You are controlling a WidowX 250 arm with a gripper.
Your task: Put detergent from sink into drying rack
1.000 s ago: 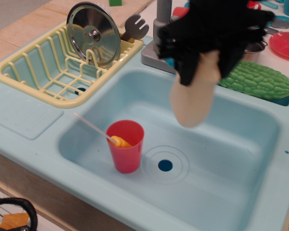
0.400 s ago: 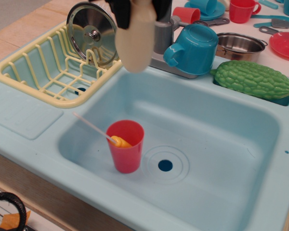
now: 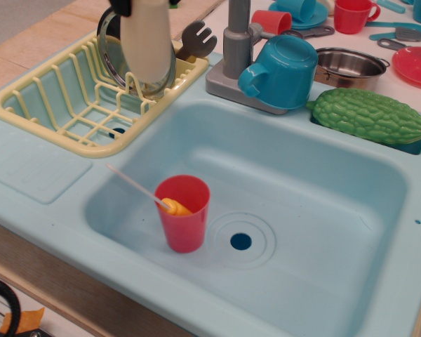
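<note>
1. The detergent is a smooth, cream-white plastic bottle with a round bottom. It hangs in the air over the drying rack, in front of a shiny lid.
2. The drying rack is pale yellow plastic, a box shape with round corners and thin ribs across it. It sits just beside the sink, on its left side.
3. The gripper is a dark bit at the very top edge, right at the top of the bottle. I cannot tell if the claw is open or closed, since almost all of it is out of the picture.
4. The round shiny metal lid stands on its edge in the rack, mostly hidden behind the bottle.
5. The sink is a big light-blue plastic tub with soft corners and a dark blue drain hole with rings around it.
6. A red plastic cup stands up in the sink, near the drain. A thin white stick with an orange tip pokes out of it.
7. A blue plastic mug lies tipped at the grey tap.
8. A bumpy green toy gourd lies at the back edge of the sink.
</note>
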